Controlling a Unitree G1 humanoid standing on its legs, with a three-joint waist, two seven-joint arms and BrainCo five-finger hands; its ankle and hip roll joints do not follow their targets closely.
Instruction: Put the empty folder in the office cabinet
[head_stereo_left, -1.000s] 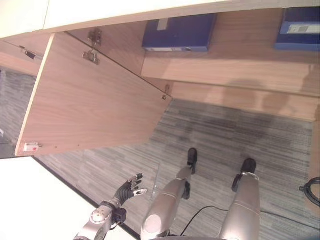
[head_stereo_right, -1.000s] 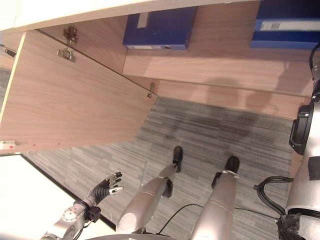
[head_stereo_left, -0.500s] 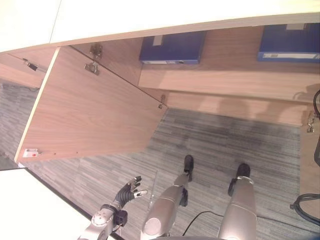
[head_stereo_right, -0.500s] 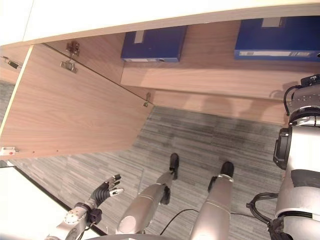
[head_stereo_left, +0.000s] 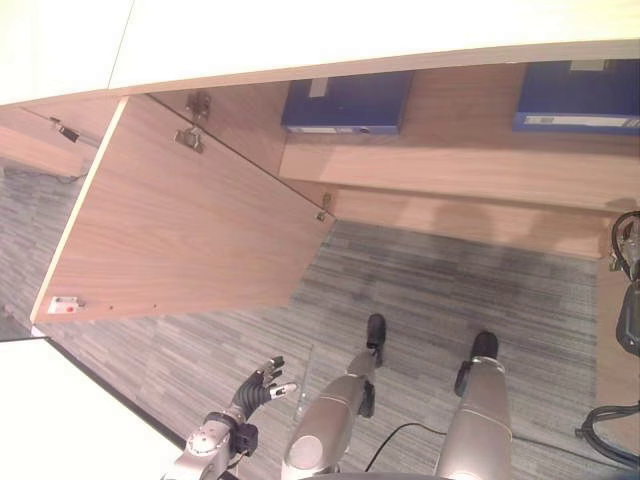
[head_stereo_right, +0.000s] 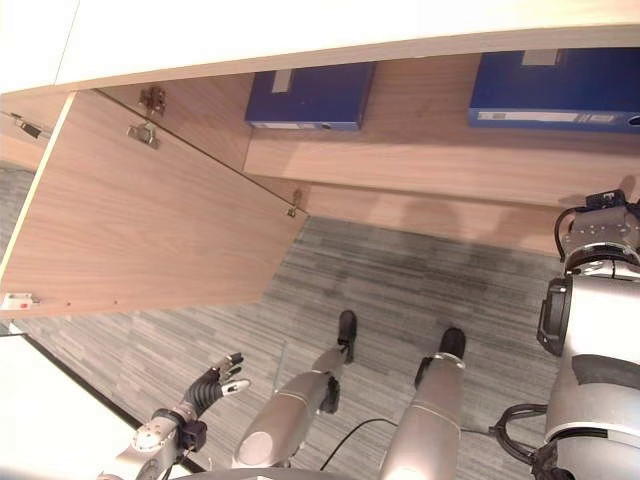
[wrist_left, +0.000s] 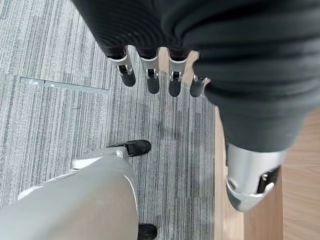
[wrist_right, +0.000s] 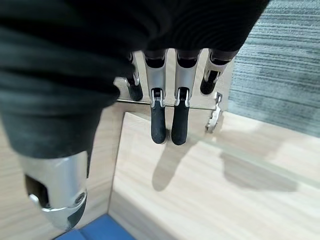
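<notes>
Two blue folders lie on the shelf of the open wooden cabinet (head_stereo_left: 450, 160), one on the left (head_stereo_left: 345, 100) and one on the right (head_stereo_left: 580, 95). Neither hand holds a folder. My left hand (head_stereo_left: 258, 385) hangs low at the lower left with its fingers (wrist_left: 152, 80) straight and nothing in them, above the carpet. My right arm (head_stereo_right: 595, 300) reaches up at the right side. My right hand's straight fingers (wrist_right: 162, 117) hover in front of the hinged edge of a cabinet door, not curled round it. A blue corner (wrist_right: 95, 232) shows below the thumb.
The cabinet's left door (head_stereo_left: 190, 220) stands swung wide open over the grey carpet (head_stereo_left: 450, 290). A white table top (head_stereo_left: 60, 420) fills the lower left corner. A white panel (head_stereo_left: 300, 30) runs along the cabinet's top.
The whole picture has shifted with the camera. My right arm has come further into the right eye view, up by the cabinet's right side. The left hand still hangs open.
</notes>
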